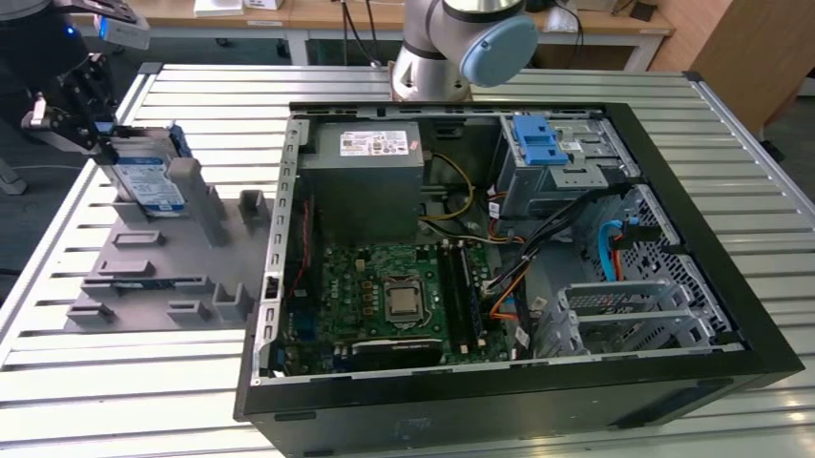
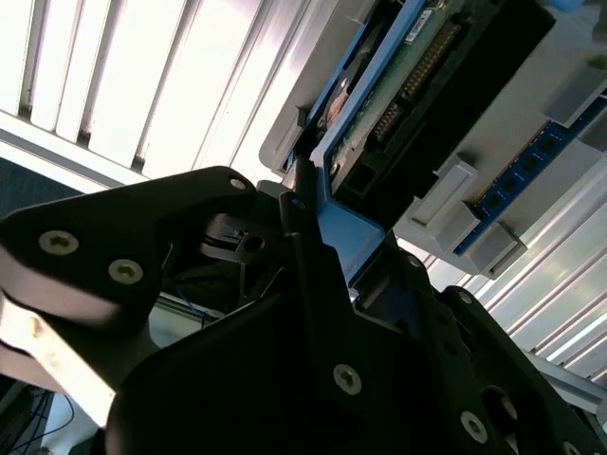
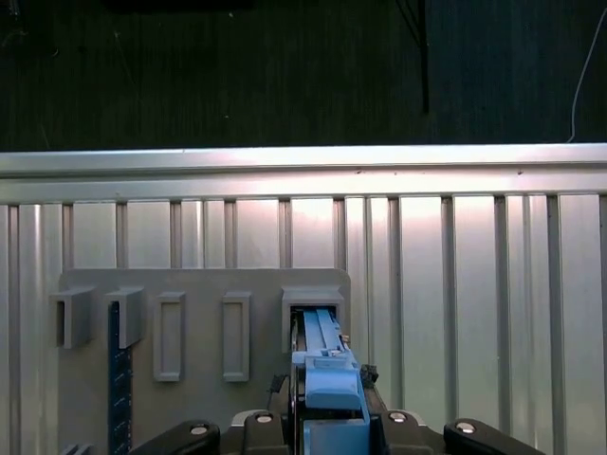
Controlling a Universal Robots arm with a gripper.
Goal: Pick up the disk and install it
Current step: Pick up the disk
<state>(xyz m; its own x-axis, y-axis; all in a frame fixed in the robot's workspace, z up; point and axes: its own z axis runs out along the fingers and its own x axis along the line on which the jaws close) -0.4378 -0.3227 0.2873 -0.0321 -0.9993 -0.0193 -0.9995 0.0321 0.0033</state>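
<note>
A ribbed aluminium table of long, bright slats fills the scene, with pale wooden desks behind it. Across the middle and the exterior view's right lies an open black computer case. Inside it are a boxy grey power supply, a green motherboard, tangled cables and a blue plastic latch with stepped ridges. On the exterior view's left sits a matte grey fixture moulded with upright rectangular slots and brackets. The disk stands on edge in this fixture at the upper left of the exterior view, a flat silver-grey slab with a white-and-blue label. The black gripper is at its top edge. In the second wrist view the gripper, angular and studded with screws, has its fingers closed against the smooth blue side rail of the disk. In the first wrist view the disk is seen edge-on, its far end in a slot of the fixture.
</note>
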